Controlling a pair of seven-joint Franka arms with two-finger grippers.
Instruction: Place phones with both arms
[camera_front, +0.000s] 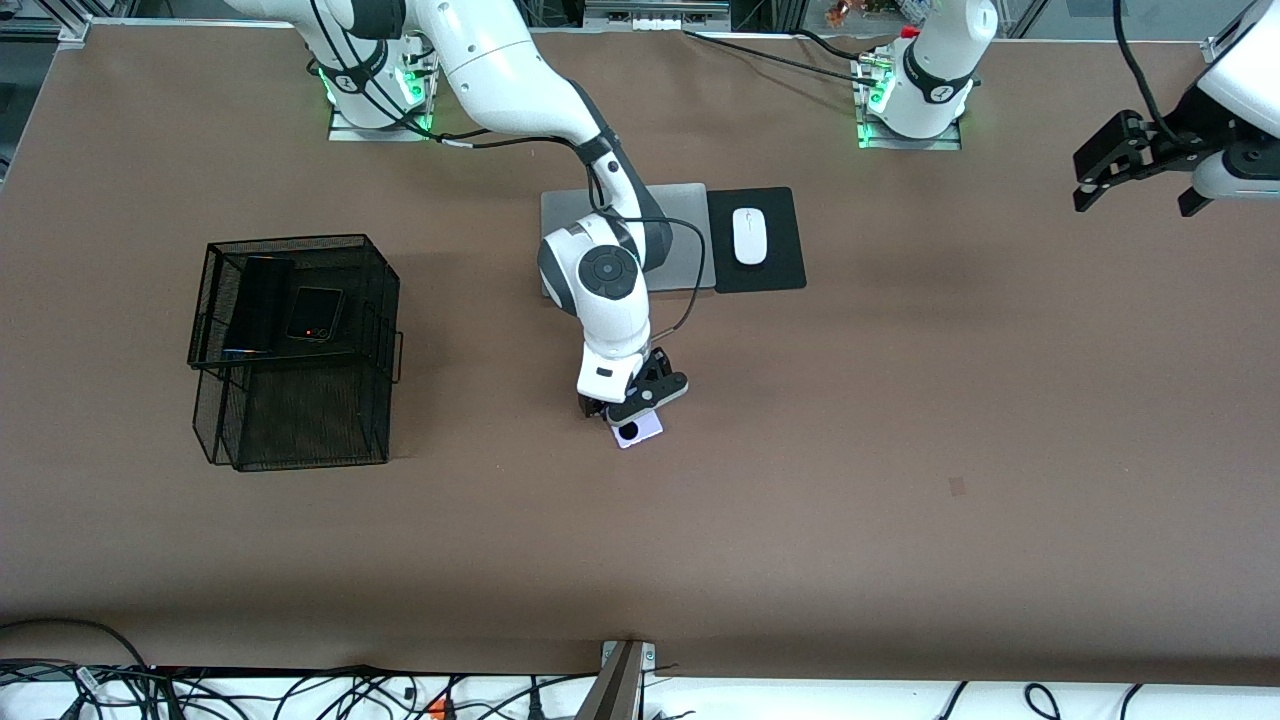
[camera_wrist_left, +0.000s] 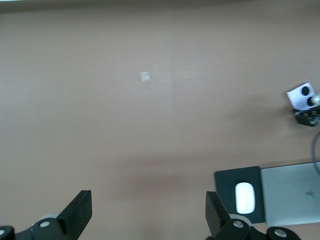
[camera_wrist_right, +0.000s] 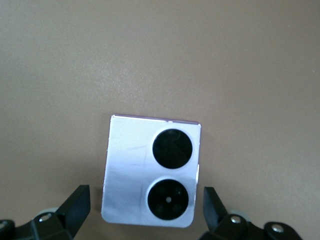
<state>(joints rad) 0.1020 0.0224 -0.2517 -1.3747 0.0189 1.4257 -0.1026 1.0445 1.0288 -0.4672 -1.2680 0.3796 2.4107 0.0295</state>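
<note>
Brown table (camera_front: 900, 450), lab cables along edge. Right gripper (camera_front: 640, 400) low over lilac-white flip phone (camera_wrist_right: 150, 172), fingers (camera_wrist_right: 75, 205) spread wide, straddling phone, not yet touching. Phone flat on table, nearer front camera than silver laptop (camera_front: 690, 235). Advice: lower squarely, centre phone between pads, close on side edges, avoid lenses. Black slab phone (camera_front: 258, 305) and black flip phone (camera_front: 315, 313) already on wire basket (camera_front: 300, 450) upper shelf. Left gripper (camera_front: 1125, 165) moves, open, raised over left arm's end of table.
</note>
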